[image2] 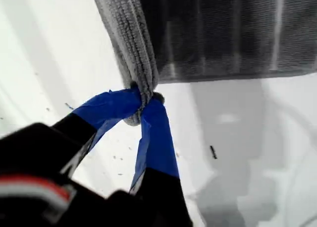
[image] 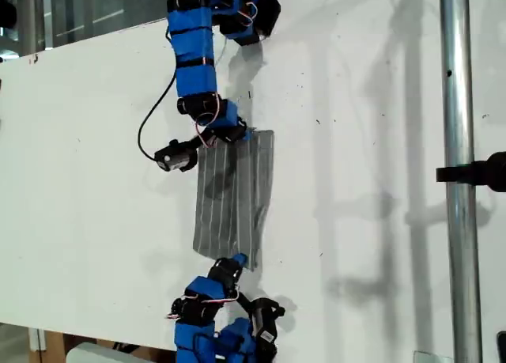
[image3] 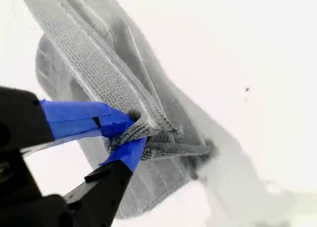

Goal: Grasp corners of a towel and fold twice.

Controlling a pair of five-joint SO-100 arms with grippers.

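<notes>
Though pinched — grey striped towel

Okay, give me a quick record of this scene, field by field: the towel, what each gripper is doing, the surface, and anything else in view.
towel: grey striped towel, still a broad rectangle, held up along one part by the two grippers, the rest lying on the table
my first gripper: fingers shut on a bunched towel corner
my second gripper: fingers shut on a bunched towel corner, layered edges showing
which arm is which: cannot tell from the exterior view
surface: white table, with the towel's shadow on it
other: metal pole at the exterior view's right
fold state: appears folded at least once; count unclear
</notes>
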